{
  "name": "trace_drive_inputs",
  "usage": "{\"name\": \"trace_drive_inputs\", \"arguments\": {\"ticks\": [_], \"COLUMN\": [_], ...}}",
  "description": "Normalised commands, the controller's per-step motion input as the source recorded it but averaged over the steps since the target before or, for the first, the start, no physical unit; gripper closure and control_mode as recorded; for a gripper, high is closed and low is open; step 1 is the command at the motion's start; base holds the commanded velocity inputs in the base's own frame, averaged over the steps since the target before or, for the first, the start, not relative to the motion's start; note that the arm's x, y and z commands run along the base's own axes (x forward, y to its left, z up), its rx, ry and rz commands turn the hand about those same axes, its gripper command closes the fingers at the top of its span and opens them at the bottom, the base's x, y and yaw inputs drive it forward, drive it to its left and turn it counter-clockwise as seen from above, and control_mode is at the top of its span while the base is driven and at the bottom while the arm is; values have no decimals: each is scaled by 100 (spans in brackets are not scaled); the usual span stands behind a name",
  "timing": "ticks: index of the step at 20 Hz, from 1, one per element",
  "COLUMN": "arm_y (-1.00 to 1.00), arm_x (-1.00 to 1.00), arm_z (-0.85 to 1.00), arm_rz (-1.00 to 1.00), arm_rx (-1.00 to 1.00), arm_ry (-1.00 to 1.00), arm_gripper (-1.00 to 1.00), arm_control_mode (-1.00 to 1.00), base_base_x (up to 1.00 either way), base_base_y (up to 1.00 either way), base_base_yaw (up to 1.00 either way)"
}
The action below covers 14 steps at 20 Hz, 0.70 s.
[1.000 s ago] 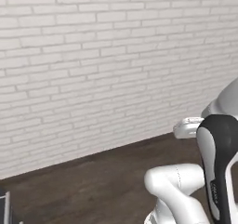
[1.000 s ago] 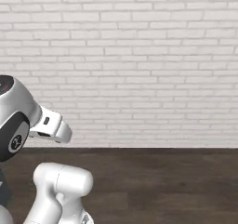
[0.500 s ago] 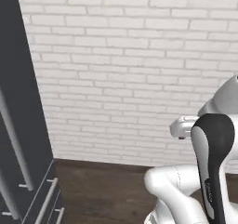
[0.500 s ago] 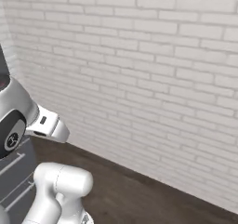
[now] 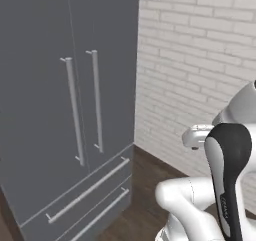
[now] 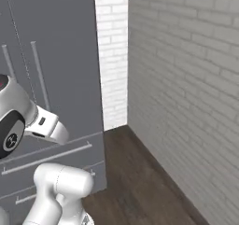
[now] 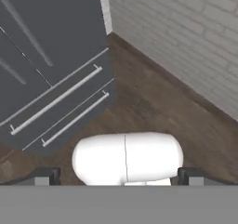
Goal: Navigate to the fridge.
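Note:
The fridge (image 5: 45, 120) is a tall matte grey unit on the left of the left base view, with two long vertical silver handles (image 5: 95, 100) and two lower drawers (image 5: 87, 192) with horizontal bars. It also stands at the left in the right base view as the fridge (image 6: 60, 56), beside a white brick wall. In the hand view the fridge (image 7: 51, 46) lies at the upper left, its drawer handles slanting across. My gripper (image 7: 120, 176) is open, its dark fingertips (image 7: 46, 175) wide apart with nothing held.
A white brick wall (image 5: 200, 60) runs along the right and meets the back brick wall in a corner (image 6: 127, 121). Dark wooden floor (image 6: 135, 182) stretches between the fridge's front and the wall. My folded arm (image 5: 227, 180) rises in the foreground.
Both base views have swung across the brick wall, so the camera has moved. The fridge has come from the left edge into full view. The arm keeps the same folded pose.

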Motion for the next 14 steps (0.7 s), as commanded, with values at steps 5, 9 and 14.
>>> {"name": "trace_drive_inputs", "arguments": {"ticks": [5,9,14], "arm_y": [0,0,0], "arm_x": [0,0,0], "arm_z": [0,0,0], "arm_rz": [0,0,0], "arm_rx": [0,0,0], "arm_ry": [0,0,0], "arm_gripper": [-100,-100,-100], "arm_control_mode": [100,100,100], "base_base_x": [17,46,74], "base_base_y": [-1,-13,-46], "base_base_yaw": [96,86,50]}}
